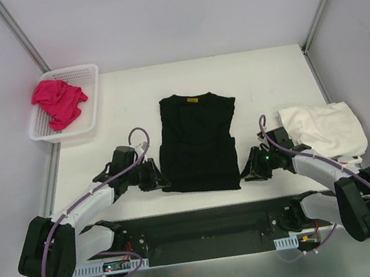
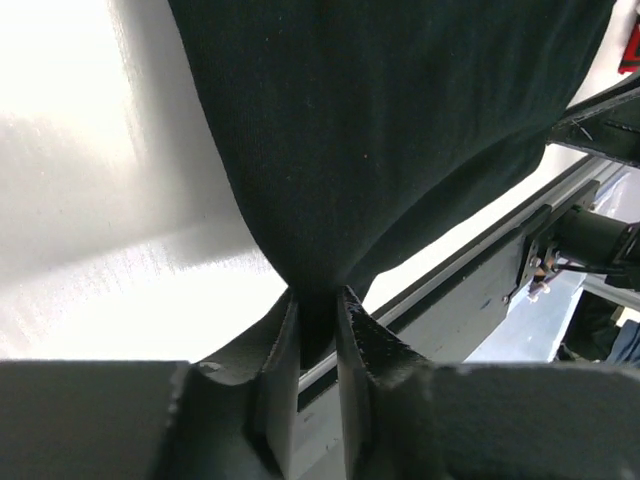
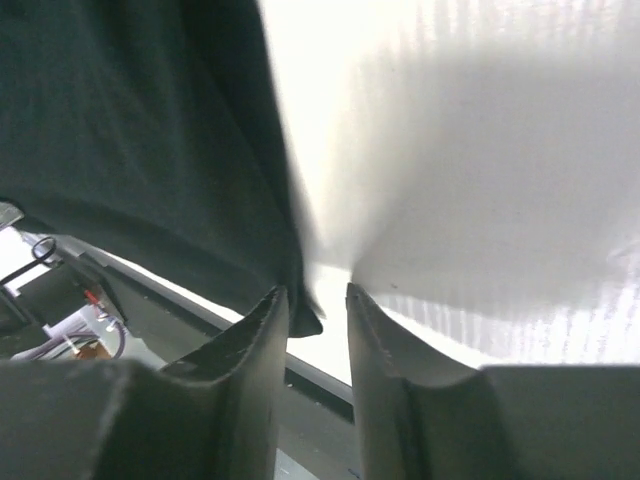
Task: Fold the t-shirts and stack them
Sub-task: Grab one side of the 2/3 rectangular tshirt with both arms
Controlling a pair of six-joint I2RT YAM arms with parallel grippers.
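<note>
A black t-shirt [image 1: 198, 142] lies flat in the middle of the table, its collar with a yellow label at the far end. My left gripper [image 1: 159, 182] sits at its near left corner; in the left wrist view that gripper [image 2: 318, 297] is slightly open with the black cloth [image 2: 380, 130] between its fingers. At the near right corner my right gripper [image 1: 251, 170] stands slightly open [image 3: 312, 292], the corner of the black cloth [image 3: 130, 130] resting against one finger with bare table showing in the gap. A cream-white t-shirt pile [image 1: 325, 129] lies at the right. A pink t-shirt [image 1: 58, 99] is in the basket.
The white mesh basket [image 1: 89, 97] stands at the far left corner. Grey walls with metal posts enclose the table on three sides. A black base rail [image 1: 199, 225] runs along the near edge between the arm bases.
</note>
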